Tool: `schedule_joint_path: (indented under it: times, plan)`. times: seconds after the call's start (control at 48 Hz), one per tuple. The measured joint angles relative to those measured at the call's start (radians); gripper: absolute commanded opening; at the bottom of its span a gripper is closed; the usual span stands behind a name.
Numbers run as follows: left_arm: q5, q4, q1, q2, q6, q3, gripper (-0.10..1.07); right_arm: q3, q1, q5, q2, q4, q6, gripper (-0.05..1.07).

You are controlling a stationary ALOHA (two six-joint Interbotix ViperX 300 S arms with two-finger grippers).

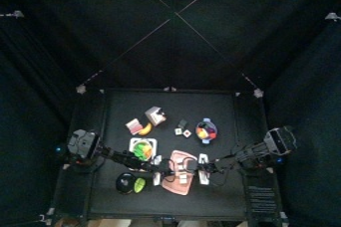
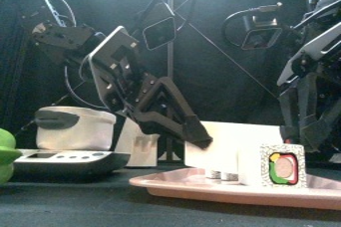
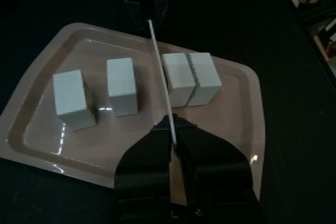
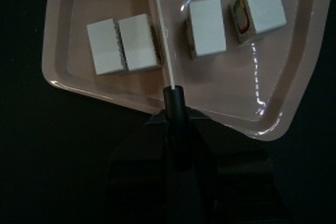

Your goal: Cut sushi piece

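Beneath left gripper (image 3: 178,159): sushi pieces (image 3: 188,78)

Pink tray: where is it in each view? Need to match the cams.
Top view: pink tray at the table's front middle, between the two arms.
Front view: low in the foreground, middle to right.
Left wrist view: fills the picture's middle.
Right wrist view: fills the upper half.
Shared landmark: the white sushi pieces standing on it.
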Motion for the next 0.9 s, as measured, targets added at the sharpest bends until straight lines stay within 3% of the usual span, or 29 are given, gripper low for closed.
schedule_joint_path:
  times: [0.333, 0.896]
  plan:
    - [0.002, 0.000, 0.000, -0.025, 0.002, 0.002, 0.38, -0.021, 0.002, 0.071, -0.044, -0.020, 0.000, 0.25]
    - [0.002, 0.000, 0.000, -0.037, 0.003, 0.003, 0.38, -0.021, 0.002, 0.077, -0.078, -0.040, -0.002, 0.25]
